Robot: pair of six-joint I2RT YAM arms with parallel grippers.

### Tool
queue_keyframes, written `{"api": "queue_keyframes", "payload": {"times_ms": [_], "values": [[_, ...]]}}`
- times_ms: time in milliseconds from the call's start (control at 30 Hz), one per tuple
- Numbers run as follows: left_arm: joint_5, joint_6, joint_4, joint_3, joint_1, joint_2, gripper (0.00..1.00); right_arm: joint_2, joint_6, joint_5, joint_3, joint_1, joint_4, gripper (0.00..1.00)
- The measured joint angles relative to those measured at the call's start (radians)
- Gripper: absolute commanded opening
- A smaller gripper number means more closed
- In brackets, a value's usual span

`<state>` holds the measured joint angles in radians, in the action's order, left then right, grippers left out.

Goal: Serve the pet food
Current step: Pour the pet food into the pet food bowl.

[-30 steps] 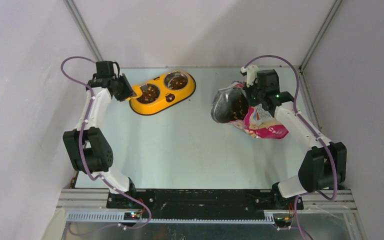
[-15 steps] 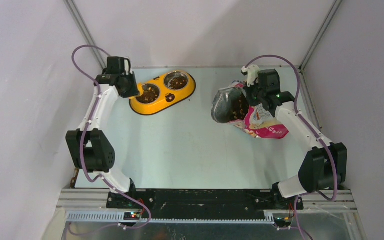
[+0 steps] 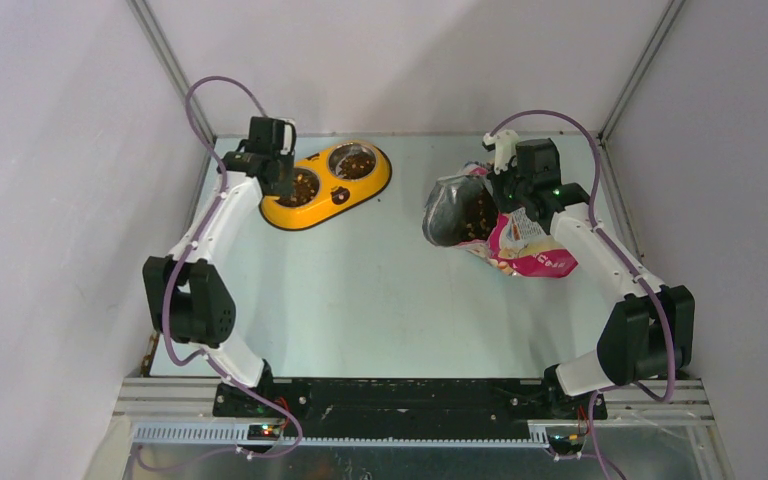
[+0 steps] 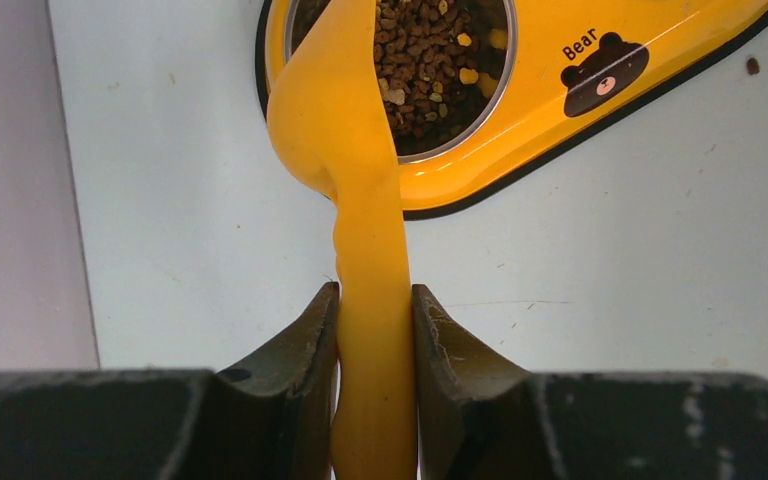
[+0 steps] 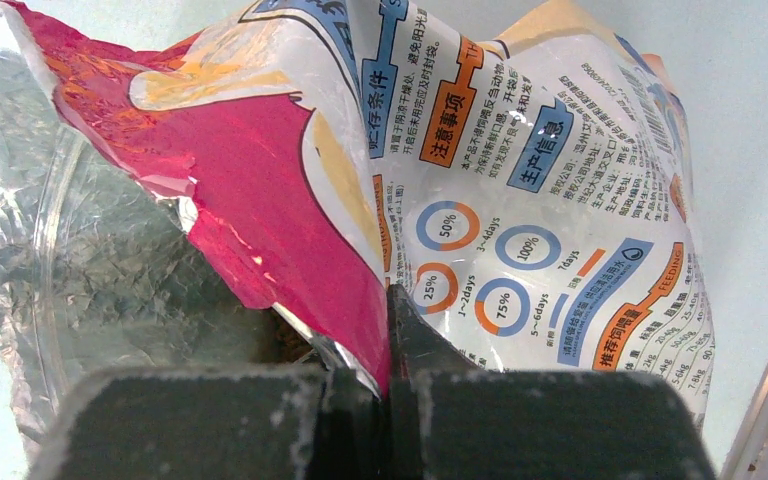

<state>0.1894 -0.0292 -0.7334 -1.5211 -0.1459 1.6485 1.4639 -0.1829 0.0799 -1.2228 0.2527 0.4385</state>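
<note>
From above, the yellow plastic double feeder (image 3: pixel 310 215) sits back left of centre on the table. Both of its steel bowls (image 3: pixel 371 162) seem to hold dark-brown kibble pellets (image 3: pixel 298 186). The left gripper (image 3: pixel 282 180) hangs over the left one.

Left wrist: the jaws clamp the handle of the orange plastic scoop (image 4: pixel 345 120), which is tipped over the kibble.

Right wrist: the right gripper (image 5: pixel 385 345) pinches the torn rim of the glossy pink-and-white pouch (image 5: pixel 520 200), far right.

Serving looks nearly done; what remains is probably setting down the scoop and pouch.

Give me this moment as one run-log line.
left hand: shut on scoop handle | scoop head: over kibble in feeder | right hand: shut on pouch edge
</note>
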Motion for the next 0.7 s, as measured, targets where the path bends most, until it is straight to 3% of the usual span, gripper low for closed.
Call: {"api": "queue_keyframes", "payload": {"times_ms": [700], "values": [[0.229, 0.17, 0.069, 0.053, -0.132, -0.015, 0.0, -0.001, 0.0, 0.004, 0.0, 0.0, 0.001, 0.0]]}}
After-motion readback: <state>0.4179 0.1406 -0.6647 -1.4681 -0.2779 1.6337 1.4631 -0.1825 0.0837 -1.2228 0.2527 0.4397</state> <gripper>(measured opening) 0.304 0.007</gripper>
